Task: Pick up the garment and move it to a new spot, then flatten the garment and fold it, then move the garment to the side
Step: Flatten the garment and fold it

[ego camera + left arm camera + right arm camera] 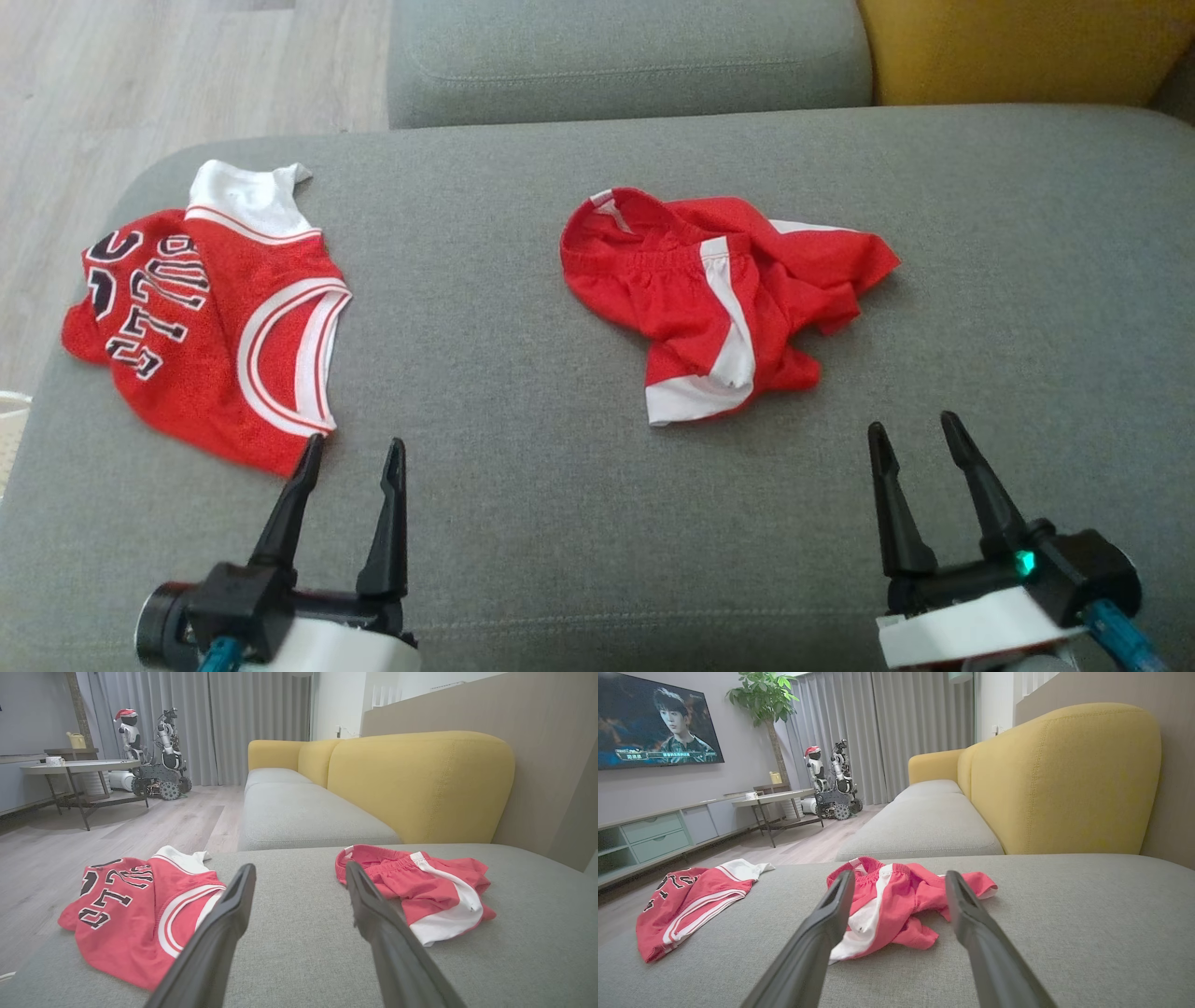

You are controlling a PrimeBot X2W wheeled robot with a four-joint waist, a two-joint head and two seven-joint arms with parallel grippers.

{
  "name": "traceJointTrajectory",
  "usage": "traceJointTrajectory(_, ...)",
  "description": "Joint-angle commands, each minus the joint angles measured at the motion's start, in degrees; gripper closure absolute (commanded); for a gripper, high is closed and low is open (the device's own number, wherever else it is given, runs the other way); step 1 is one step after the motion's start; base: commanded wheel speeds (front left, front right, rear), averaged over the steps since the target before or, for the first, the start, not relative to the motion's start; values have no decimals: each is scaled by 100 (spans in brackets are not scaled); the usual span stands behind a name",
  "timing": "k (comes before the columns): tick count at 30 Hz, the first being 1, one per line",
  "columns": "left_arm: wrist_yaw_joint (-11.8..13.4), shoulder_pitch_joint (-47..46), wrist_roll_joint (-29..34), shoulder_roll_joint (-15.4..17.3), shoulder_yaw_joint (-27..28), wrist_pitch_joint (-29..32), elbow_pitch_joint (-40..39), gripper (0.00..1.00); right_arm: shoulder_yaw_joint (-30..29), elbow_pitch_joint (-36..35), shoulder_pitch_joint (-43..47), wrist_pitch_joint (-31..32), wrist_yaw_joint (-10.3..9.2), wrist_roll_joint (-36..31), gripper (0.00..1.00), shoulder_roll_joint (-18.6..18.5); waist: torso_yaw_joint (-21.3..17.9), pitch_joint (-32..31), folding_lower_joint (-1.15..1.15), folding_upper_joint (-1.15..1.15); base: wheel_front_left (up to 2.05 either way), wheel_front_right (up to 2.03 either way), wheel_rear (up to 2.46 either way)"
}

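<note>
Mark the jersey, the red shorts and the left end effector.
jersey (210, 373), head view, red mesh beside lettering.
red shorts (653, 294), head view, red fabric beside white stripe.
left end effector (356, 446), head view, midway between fingertips.

We log the left gripper: its jaws are two long black tapered blades with pointed tips, set in a blocky black base. A round dark-grey cap sits on the base's side, with a left blue cable below and a left white wrist shell behind. The right gripper has the same build: black jaws and a black housing with a small lit green light, a right blue cable fitting and a right white wrist shell. In the wrist views we note matte dark fingers, each with a shallow groove along its inner face.
</note>
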Motion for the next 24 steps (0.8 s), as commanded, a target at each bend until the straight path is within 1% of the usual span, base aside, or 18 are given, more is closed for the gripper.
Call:
traceJointTrajectory(1, -47, -298, 56, -28, 205, -46, -167, 0, 171, -161, -246, -39, 36, 43, 0, -15, -20, 35, 0, 0, 0, 0, 0)
traceJointTrajectory(3, -107, -325, 65, -28, 210, -46, -125, 0, 196, -164, -269, -39, 36, 50, 0, -15, -44, 80, 0, 0, 0, 0, 0)
traceJointTrajectory(7, -404, -566, 28, 8, 130, -46, 89, 0, 319, -208, -384, -39, 36, 39, 0, -15, -152, 306, 0, 0, 0, 0, 0)
traceJointTrajectory(10, -589, -1102, -68, 273, -156, -46, 279, 0, 414, -305, -557, -39, 36, 28, 0, -15, -247, 586, 0, 0, 0, 0, 0)
traceJointTrajectory(11, -618, -1348, -171, 411, -332, -46, 374, 0, 448, -347, -620, -39, 36, 33, 0, -15, -275, 683, 0, 0, 0, 0, 0)
traceJointTrajectory(12, -629, -1616, -399, 586, -627, -46, 490, 0, 503, -391, -686, -39, 36, 46, 0, -15, -320, 799, 0, 0, 0, 0, 0)
traceJointTrajectory(13, -632, -1948, -669, 833, -990, -46, 576, 0, 557, -435, -754, -39, 36, 64, 0, -15, -358, 893, 0, 0, 0, 0, 0)
traceJointTrajectory(16, -635, -3041, -1958, 1542, -1908, 106, 812, 0, 746, -564, -965, -39, 36, 79, 0, -15, -517, 1224, 0, 0, 0, 0, 0)
traceJointTrajectory(18, -636, -3885, -2815, 2011, -2402, 440, 813, 0, 860, -649, -1112, -39, 36, 87, 0, -15, -643, 1452, 0, 0, 0, 0, 0)
traceJointTrajectory(20, -637, -4712, -3437, 2442, -2860, 774, 794, 0, 946, -715, -1248, -39, 36, 96, 0, -15, -776, 1683, 0, 0, 0, 0, 0)
traceJointTrajectory(23, -637, -5810, -4055, 2898, -3520, 1215, 906, 0, 980, -802, -1408, -39, 36, 138, 0, -15, -957, 1992, 0, 0, 0, 0, 0)
traceJointTrajectory(24, -637, -5810, -4055, 2898, -3520, 1215, 906, 0, 980, -802, -1408, -39, 36, 138, 0, -15, -957, 1992, 0, 0, 0, 0, 0)
